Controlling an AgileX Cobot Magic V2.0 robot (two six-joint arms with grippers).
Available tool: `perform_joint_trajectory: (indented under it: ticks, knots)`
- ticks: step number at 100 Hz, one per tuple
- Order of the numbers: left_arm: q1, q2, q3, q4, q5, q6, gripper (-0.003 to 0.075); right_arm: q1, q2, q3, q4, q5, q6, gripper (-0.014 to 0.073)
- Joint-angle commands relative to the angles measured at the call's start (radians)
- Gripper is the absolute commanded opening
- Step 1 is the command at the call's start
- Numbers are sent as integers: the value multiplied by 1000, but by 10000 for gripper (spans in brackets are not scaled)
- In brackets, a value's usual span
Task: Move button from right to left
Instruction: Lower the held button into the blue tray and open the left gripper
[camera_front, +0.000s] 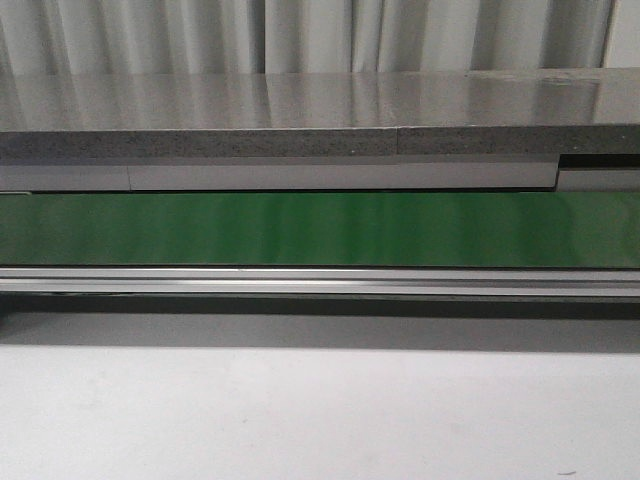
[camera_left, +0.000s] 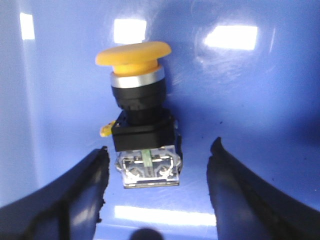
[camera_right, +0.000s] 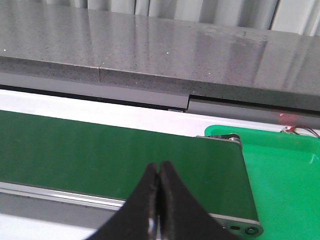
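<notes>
In the left wrist view the button (camera_left: 142, 120) lies on the floor of a blue container (camera_left: 260, 90). It has a round yellow-orange head, a silver ring, a black body and a clear contact block with a small green mark. My left gripper (camera_left: 160, 147) is open. Its dark fingers (camera_left: 75, 195) stand on either side of the button's contact block, with a gap on each side. In the right wrist view my right gripper (camera_right: 159, 167) is shut with nothing between its fingers. It hangs over the end of the green conveyor belt (camera_right: 100, 150). Neither gripper shows in the front view.
The green belt (camera_front: 320, 228) runs across the front view, with a metal rail (camera_front: 320, 280) in front and a grey stone counter (camera_front: 300, 100) behind. A bright green tray (camera_right: 285, 175) sits just past the belt's end roller. The white table (camera_front: 320, 420) lies nearest.
</notes>
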Motion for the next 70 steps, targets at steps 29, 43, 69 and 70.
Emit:
perform_joint_trajectory:
  ticks: [29, 43, 69, 70]
  knots:
    - [-2, -167, -27, -37, -108, -71, -18, -2, 9, -26, 5, -81, -1, -68]
    - [-6, -242, -25, -145, -142, -71, -20, -2, 9, -26, 5, -81, -1, -68]
    - [-62, -416, 83, -197, -214, -71, -20, -2, 9, -26, 5, -81, -1, -68]
    - [-64, -427, 94, -197, -222, -71, -20, -2, 9, -26, 5, -81, -1, -68]
